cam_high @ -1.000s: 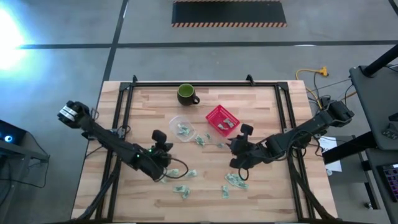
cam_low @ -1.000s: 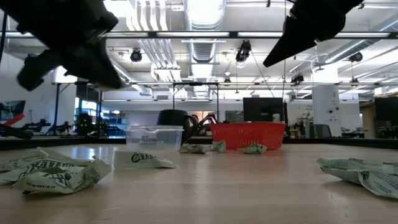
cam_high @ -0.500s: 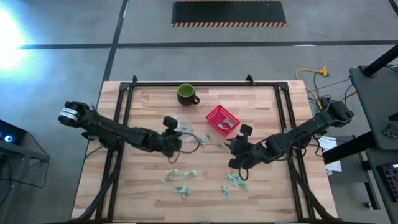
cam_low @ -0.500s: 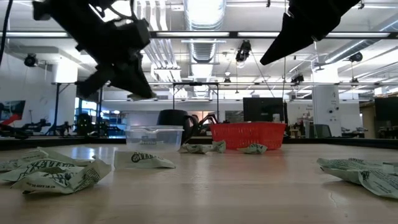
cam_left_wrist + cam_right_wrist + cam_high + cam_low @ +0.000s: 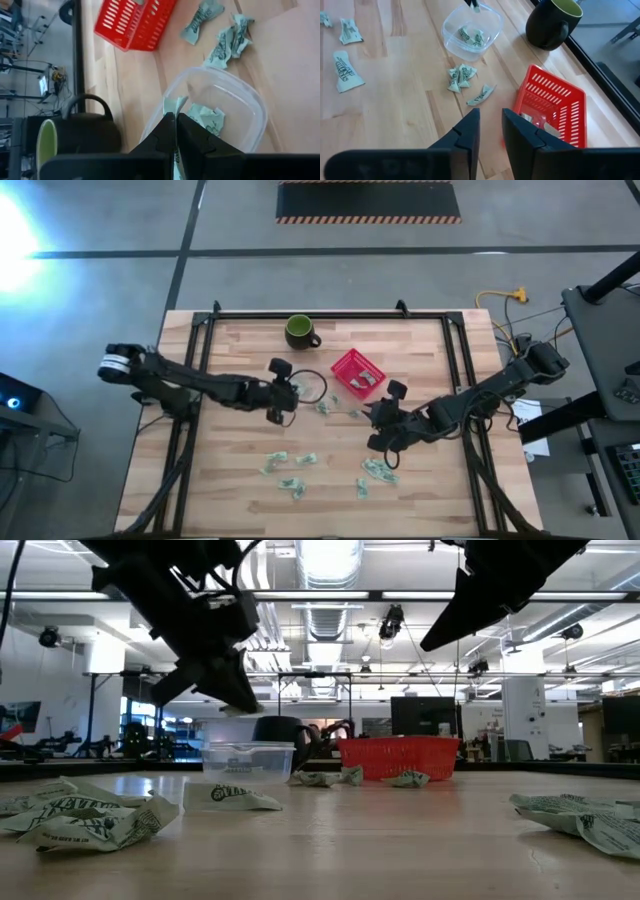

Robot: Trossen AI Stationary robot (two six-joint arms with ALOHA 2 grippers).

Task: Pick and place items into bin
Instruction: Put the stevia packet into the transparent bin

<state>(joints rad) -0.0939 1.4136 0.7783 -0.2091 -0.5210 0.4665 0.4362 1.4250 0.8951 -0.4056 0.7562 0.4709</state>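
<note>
A dark green mug [image 5: 299,332] stands near a red basket [image 5: 357,373] on the wooden table [image 5: 230,480].

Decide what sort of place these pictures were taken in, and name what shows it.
Probably a robotics lab or workshop hall: exposed ceiling ducts and strip lights overhead, a wooden test table on bare concrete floor, and a hazard-striped mat beyond it.

Light wood-plank tabletop [image 5: 230,480] with black frame rails along left and right edges. Resting directly on it: dark green mug [image 5: 298,332] at upper centre; red slotted basket [image 5: 357,374] right of centre; clear plastic bin [image 5: 471,32] left of the basket; crumpled green-and-white wrappers [image 5: 292,460] scattered across centre and lower centre.
</note>
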